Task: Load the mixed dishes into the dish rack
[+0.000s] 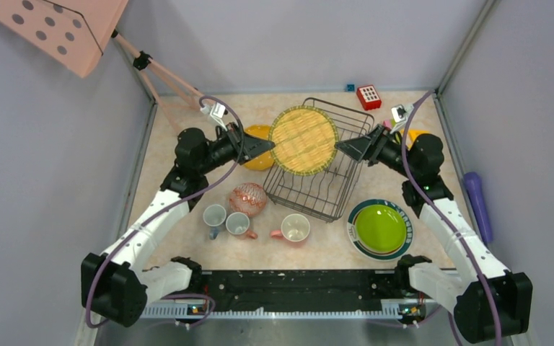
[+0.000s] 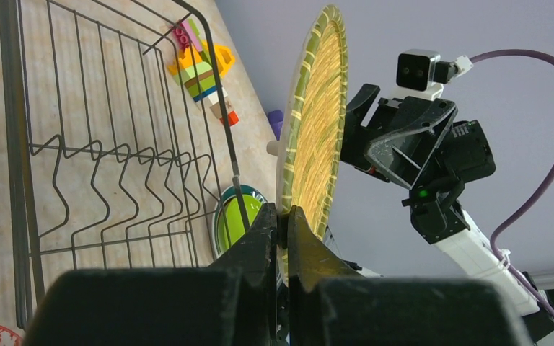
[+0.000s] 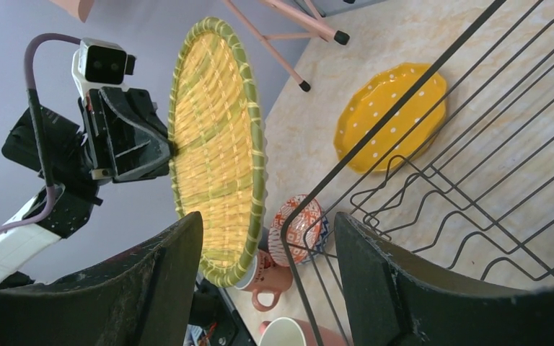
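**Operator:** Where is the yellow ribbed plate point(image 1: 304, 140) now?

**Observer:** You have it lifted over the back-left part of the dish rack point(image 1: 324, 191), with its face turned to the overhead camera. It does not sit between the wavy dividers.

**Operator:** And who holds it?

**Observer:** Your left gripper point(image 2: 283, 216) holds it. The two fingers are pressed together on the plate's left rim, with only the thin rim between them. Your right gripper point(image 1: 340, 147) is at the opposite rim, very near. Its jaws stand apart and hold nothing. In the right wrist view the plate shows in the gap between them, but I cannot tell whether a fingertip touches the rim.

**Operator:** What lies around the rack?

**Observer:** The rack has no dishes in it. Just beside its left side, a yellow plate with white dots point(image 3: 389, 119) lies flat on the table, partly under your left gripper. Near the rack's front-left corner you see the patterned bowl point(image 1: 248, 198). In front of it stand a grey mug point(image 1: 214, 216) and a pink mug point(image 1: 239, 224), close together. Another pink mug point(image 1: 295, 228) stands just before the rack's front edge. To the right of the front edge, the lime-green plate point(image 1: 380, 228) lies on the white plate with dark green rim point(image 1: 364, 251).

**Operator:** Anything farther out?

**Observer:** A red block point(image 1: 368, 96) is behind the rack, near the back wall. Some colourful toy blocks point(image 2: 202, 68) lie past the rack's right side. A purple cylinder point(image 1: 477, 202) lies by the right wall.
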Available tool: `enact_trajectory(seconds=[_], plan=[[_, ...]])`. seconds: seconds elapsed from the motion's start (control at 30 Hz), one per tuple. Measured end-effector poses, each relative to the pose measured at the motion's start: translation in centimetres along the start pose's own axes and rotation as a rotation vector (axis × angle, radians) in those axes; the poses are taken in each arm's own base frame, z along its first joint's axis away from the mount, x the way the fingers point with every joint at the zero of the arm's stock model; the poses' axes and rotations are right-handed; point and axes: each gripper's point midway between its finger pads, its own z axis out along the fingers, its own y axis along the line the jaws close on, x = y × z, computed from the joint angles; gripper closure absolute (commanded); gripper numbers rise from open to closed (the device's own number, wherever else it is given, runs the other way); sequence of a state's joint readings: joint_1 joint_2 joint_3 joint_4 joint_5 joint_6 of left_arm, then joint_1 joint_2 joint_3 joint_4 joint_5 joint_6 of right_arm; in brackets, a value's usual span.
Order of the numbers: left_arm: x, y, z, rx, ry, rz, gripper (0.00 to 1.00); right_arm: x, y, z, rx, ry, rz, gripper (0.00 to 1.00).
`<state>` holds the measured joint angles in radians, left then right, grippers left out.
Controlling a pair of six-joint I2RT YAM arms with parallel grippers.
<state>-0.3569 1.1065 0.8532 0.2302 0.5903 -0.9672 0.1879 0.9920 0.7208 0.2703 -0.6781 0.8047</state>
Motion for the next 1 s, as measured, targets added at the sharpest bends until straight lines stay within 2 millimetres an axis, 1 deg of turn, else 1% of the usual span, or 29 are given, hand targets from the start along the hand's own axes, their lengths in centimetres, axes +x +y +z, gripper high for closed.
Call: enact_trajectory(seconds=[0.2,0.33,0.4,0.43,0.5,0.53,0.57,0.63,0.67,0.73,0.83,0.97,1.0], plan=[[0.5,0.0,0.4,-0.009,0.021,0.027,1.0,-0.3,-0.1,-0.1,0.01,-0.017,-0.016,0.35],[1.0,-0.6,0.6,-0.01,0.041,0.062,1.0,-0.4,-0.1,-0.1,0.01,-0.02,-0.032,0.38],[1.2,-0.8,0.7,-0.006,0.052,0.073,1.0,-0.3,-0.1,-0.1,0.008,-0.016,-0.036,0.47],[1.4,-0.8,0.8,-0.005,0.057,0.075,1.0,-0.3,0.0,-0.1,0.006,-0.013,-0.04,0.49],[1.5,-0.9,1.0,-0.003,0.064,0.082,1.0,-0.4,0.0,0.0,0.004,-0.01,-0.042,0.58],[1.5,-0.9,1.1,-0.003,0.066,0.085,1.0,-0.4,0.1,0.0,0.003,-0.008,-0.044,0.58],[1.5,-0.8,1.1,-0.005,0.068,0.087,1.0,-0.5,0.1,0.0,0.001,-0.009,-0.048,0.52],[1.6,-0.6,1.2,-0.02,0.074,0.095,1.0,-0.4,0.1,0.0,0.002,-0.008,-0.049,0.23],[1.7,-0.5,1.2,-0.027,0.076,0.097,1.0,-0.4,0.0,0.0,0.005,-0.008,-0.045,0.16],[1.7,-0.2,1.2,-0.045,0.079,0.11,1.0,-0.5,-0.5,0.0,0.03,-0.012,-0.045,0.14],[1.8,0.5,1.2,-0.108,0.075,0.143,1.0,-0.8,-1.9,0.0,0.115,-0.029,-0.047,0.13],[2.2,2.0,1.3,-0.258,0.063,0.235,1.0,-1.2,-4.7,-0.7,0.268,-0.076,-0.059,0.14],[2.4,2.3,1.2,-0.291,0.06,0.261,1.0,-1.3,-5.0,-1.0,0.294,-0.086,-0.064,0.14]])
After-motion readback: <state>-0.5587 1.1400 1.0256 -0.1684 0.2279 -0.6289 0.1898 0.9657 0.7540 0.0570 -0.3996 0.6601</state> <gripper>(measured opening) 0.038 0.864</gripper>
